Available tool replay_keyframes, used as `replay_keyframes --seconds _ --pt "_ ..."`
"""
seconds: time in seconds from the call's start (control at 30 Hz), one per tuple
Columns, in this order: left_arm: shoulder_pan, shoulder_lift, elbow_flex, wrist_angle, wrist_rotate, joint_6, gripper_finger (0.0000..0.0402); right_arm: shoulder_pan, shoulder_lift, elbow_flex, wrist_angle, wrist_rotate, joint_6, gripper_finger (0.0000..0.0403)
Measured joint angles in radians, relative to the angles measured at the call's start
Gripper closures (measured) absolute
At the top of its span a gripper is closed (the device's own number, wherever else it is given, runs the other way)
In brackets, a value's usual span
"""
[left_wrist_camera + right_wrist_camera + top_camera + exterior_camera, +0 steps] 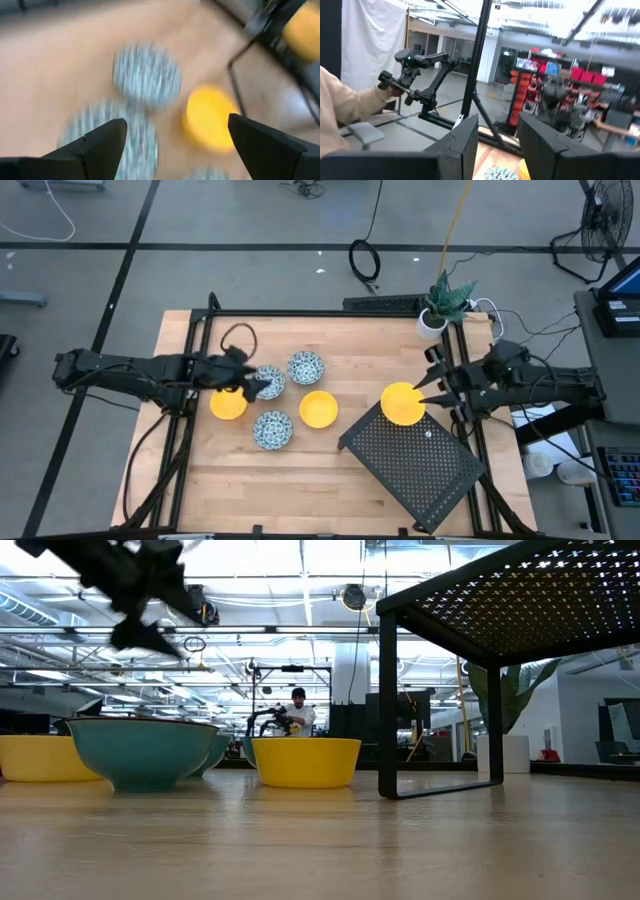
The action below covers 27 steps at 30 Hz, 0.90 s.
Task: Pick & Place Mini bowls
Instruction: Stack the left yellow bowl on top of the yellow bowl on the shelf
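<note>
Yellow bowl (403, 403) on perforated black rack (420, 470), empty, left gripper (250, 385) spread wide over patterned bowl (268, 381), right gripper (432, 385) parted, empty.

Robotics lab — ceiling trusses (300, 635), storage racks (560, 85)

A pale wooden plank surface (330, 470) carries a black perforated metal rack (415, 463) on thin legs, set at an angle toward its right front part. At the far right corner stands a small white plant pot (432, 322) holding a green spiky-leaved plant (450, 296), with a black power strip (382, 304) lying along the far edge just beside it. On the grey floor beyond lie a coiled black cable (365, 262) and a black floor fan (603, 225), while a person in a white top (298, 715) shows far back in the room.
</note>
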Motion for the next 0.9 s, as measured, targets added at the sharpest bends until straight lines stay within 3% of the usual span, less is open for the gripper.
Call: replay_keyframes --seconds 0.2,0.33,0.63,0.9 --pt "-0.067 0.008 0.000 -0.256 0.201 -0.358 0.0050 0.000 -0.009 0.000 -0.054 0.000 -0.072 0.0282" --pt "-0.144 0.016 0.000 -0.318 0.237 -0.460 0.0050 0.000 -0.011 0.000 -0.084 0.000 -0.078 0.0282" --pt "-0.306 0.145 0.001 -0.383 0.180 -0.433 0.0050 0.000 -0.010 0.000 -0.093 0.000 -0.081 0.0284" --pt "-0.334 0.333 0.000 -0.523 0.181 -0.421 0.0050 0.000 -0.010 0.000 -0.094 0.000 -0.042 0.0286"
